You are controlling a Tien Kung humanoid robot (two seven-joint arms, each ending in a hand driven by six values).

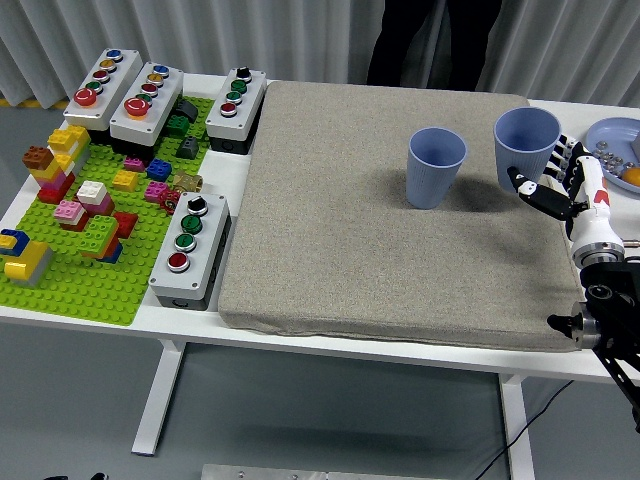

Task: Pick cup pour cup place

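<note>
Right robot hand [562,182] round raised cup [526,146], mat's [380,260] right edge.

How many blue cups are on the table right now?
2. One blue cup stands on the grey mat, right of centre; the other cup is at the mat's right edge, gripped by the right hand.

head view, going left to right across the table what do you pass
green brick plate → grey mat → left cup → right cup held in the right hand → plate at the right edge
</note>
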